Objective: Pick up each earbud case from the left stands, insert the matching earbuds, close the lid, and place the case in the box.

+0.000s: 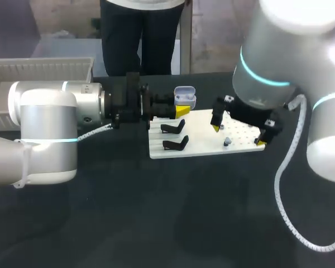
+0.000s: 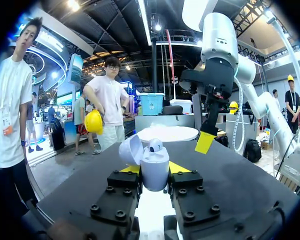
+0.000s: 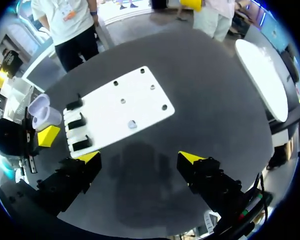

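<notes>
My left gripper (image 1: 182,109) is shut on a pale earbud case (image 1: 185,96), held above the far left corner of the white board (image 1: 212,148). In the left wrist view the case (image 2: 155,170) sits between the yellow tips with its lid (image 2: 130,150) open and one earbud (image 2: 156,146) in it. Three black stands (image 3: 80,132) line the board's left edge, all empty. A single earbud (image 3: 132,124) rests on the board (image 3: 140,95). My right gripper (image 3: 140,157) hangs open over the board's right part (image 1: 238,135), nothing between its fingers.
A white box (image 1: 42,70) stands at the table's back left. My right arm's cable (image 1: 285,195) loops down over the dark tabletop on the right. In the left wrist view, the right gripper's yellow fingertip (image 2: 205,142) hangs just ahead of the case.
</notes>
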You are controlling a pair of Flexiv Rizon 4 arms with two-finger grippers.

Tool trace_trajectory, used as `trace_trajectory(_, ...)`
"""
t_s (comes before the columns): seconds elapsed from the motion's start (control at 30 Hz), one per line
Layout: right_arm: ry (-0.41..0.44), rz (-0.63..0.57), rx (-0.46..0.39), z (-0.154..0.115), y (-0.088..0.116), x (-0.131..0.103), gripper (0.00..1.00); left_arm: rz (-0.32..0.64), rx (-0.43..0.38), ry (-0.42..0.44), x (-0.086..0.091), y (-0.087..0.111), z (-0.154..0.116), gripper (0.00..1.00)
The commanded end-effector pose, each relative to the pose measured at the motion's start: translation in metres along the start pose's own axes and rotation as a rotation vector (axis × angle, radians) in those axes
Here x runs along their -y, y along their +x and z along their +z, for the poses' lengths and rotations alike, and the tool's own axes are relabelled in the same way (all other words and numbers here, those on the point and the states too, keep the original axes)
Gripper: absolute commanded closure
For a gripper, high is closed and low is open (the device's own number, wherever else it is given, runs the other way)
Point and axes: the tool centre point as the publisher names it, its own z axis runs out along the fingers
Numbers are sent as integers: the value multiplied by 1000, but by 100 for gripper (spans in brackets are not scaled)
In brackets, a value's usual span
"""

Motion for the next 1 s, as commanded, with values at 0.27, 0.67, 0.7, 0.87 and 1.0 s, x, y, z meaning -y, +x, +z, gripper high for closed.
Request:
trace_trajectory(0.27, -16, -7, 87, 81, -5, -3, 0, 5, 5, -8, 2, 1, 0, 100)
trace_trajectory(0.67, -22, -17, 104, 106, -18, -10, 0, 5, 5, -8, 2, 1, 0, 100)
trace_trajectory(0.7, -14, -19, 101, 106, -19, -11, 0, 5, 5, -8, 2, 1, 0, 100)
trace_trajectory(0.87, -24, -9, 90, 106, -24, -11, 0, 5, 5, -8, 2, 1, 0, 100)
trace_trajectory(1.0, -27, -14, 87, 105, -26, -11, 0, 5, 5, -8, 2, 1, 0, 100)
